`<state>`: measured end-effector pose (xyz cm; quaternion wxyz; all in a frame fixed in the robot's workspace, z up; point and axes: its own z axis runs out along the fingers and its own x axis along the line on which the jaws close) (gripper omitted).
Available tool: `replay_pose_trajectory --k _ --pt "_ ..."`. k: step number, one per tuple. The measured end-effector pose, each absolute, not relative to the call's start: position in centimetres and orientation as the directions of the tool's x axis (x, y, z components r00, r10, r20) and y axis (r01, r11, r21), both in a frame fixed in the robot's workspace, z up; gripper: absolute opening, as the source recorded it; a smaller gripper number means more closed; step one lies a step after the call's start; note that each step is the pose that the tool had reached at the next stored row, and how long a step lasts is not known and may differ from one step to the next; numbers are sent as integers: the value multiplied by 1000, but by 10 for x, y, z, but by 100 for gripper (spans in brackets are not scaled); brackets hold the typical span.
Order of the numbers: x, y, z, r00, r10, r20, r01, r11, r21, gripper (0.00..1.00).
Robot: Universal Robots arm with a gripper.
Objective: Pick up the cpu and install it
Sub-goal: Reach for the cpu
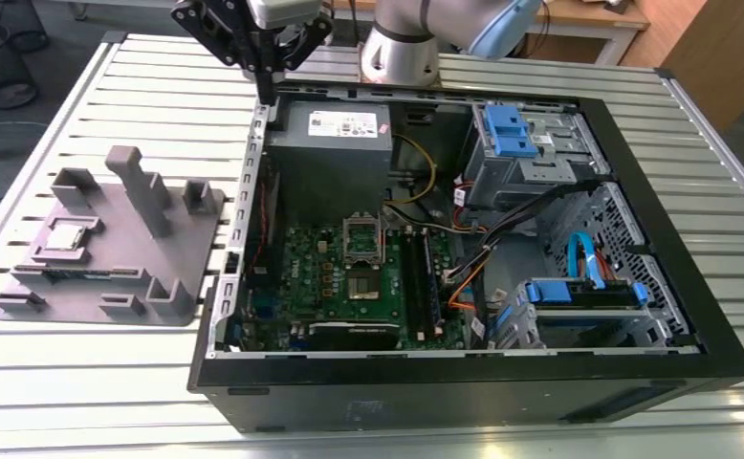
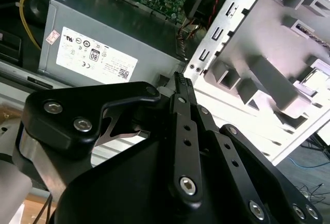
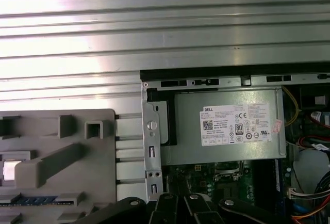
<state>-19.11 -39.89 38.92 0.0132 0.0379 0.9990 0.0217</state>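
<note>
On the slatted metal table [image 1: 78, 382], toward the exterior view's left, we list one grey plastic holder [image 1: 104, 206]. The cpu [image 1: 69, 235] lies flat in a recess of that holder, silver top up, with nothing touching it. In the first wrist view we find the cpu [image 3: 11, 170] beside the holder's long sloping rib.

Just beside the holder, toward the exterior view's right, we list one open computer case [image 1: 474, 392], lying on its side. Inside it we count:
- a grey power supply [image 1: 334, 143] at the far left corner
- a green motherboard [image 1: 302, 287] nearer
- a metal-framed socket [image 1: 361, 244] on that board
- a drive cage with blue fittings [image 1: 506, 129] at the far right

Above the case's far left corner we list the gripper [image 1: 266, 94], black and pointing down. Its fingers are closed together and hold nothing. It is well apart from the cpu.
</note>
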Motion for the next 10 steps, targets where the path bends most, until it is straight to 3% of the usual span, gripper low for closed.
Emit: replay_pose_trajectory --k 10 --pt "-203 -399 388 -997 76 -25 75 996 44 11"
